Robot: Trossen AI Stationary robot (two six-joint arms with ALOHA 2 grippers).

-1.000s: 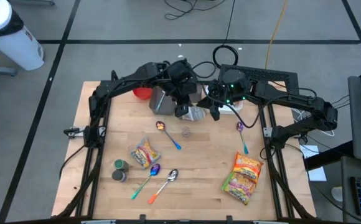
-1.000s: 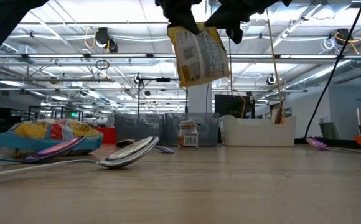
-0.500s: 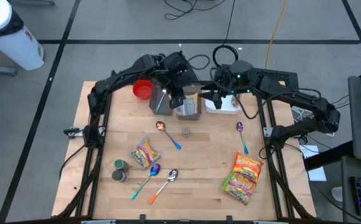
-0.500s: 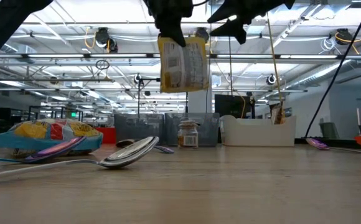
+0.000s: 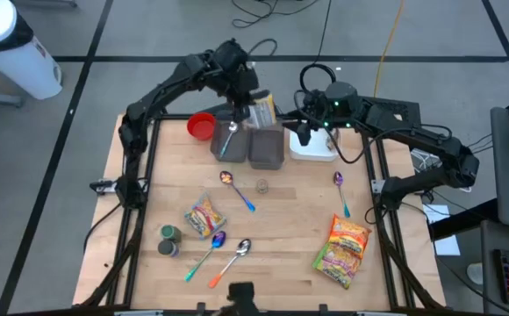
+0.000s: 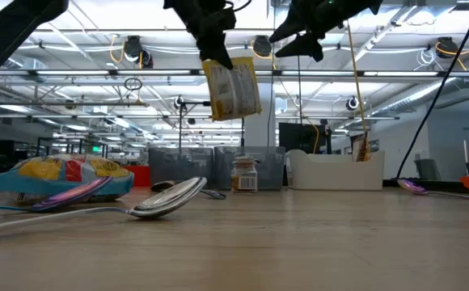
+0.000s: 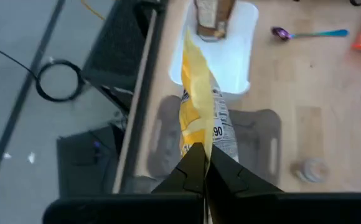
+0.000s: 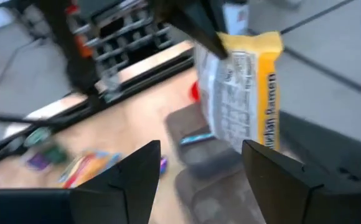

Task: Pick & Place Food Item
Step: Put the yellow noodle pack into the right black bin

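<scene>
L hand raised, pinching packet

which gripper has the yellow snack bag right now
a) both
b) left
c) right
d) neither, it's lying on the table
b) the left gripper is shut on the top edge of the snack bag, which hangs above the grey bins, while the right gripper stands open beside the bag, apart from it.
</scene>
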